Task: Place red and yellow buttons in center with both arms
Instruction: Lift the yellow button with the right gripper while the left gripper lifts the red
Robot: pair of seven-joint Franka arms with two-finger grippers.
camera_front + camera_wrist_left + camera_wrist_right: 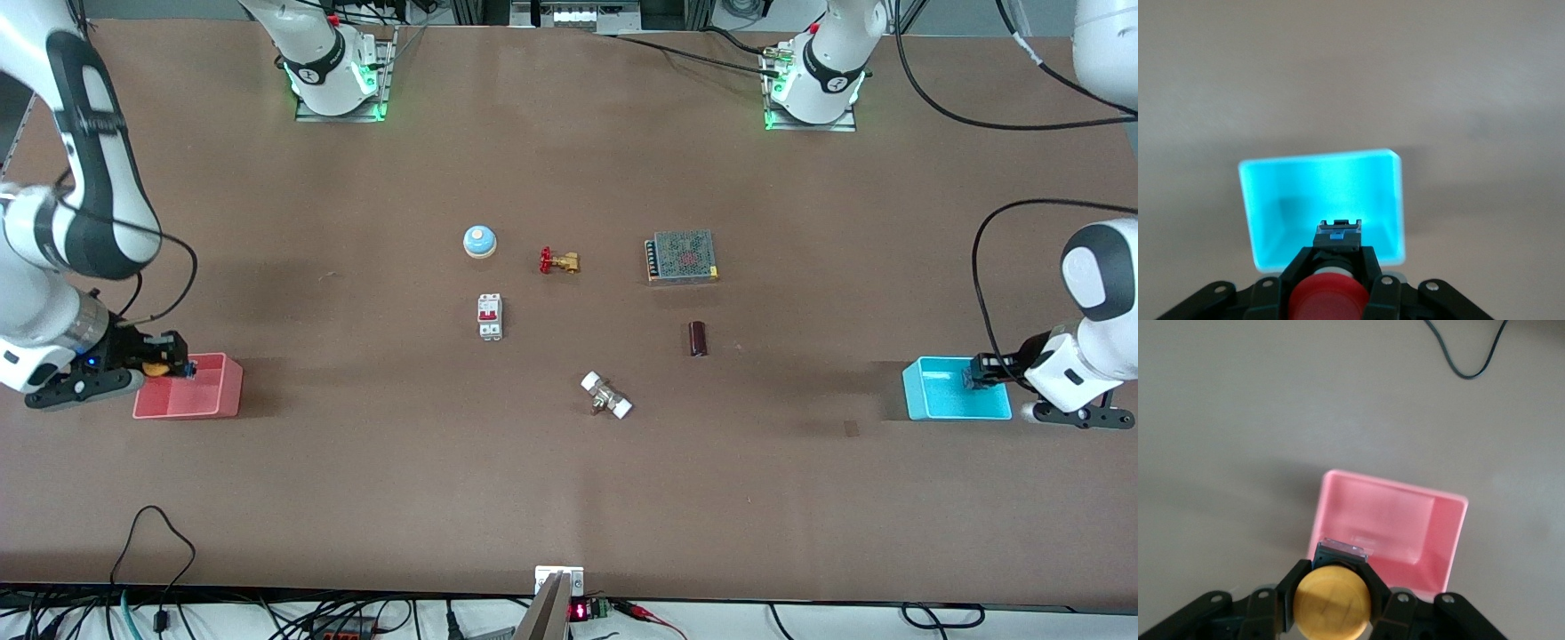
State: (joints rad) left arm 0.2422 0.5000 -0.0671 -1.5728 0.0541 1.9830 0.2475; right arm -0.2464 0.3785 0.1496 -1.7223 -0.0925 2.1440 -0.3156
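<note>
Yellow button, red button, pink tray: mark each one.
yellow button (1331, 603), right wrist view, top of its cap.
red button (1325, 298), left wrist view, top of its cap.
pink tray (228, 388), front view, its side wall.

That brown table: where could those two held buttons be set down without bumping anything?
Bare brown table lies between the pink tray and white breaker, and between the dark cylinder and cyan tray. The middle is crowded around the brass valve.
</note>
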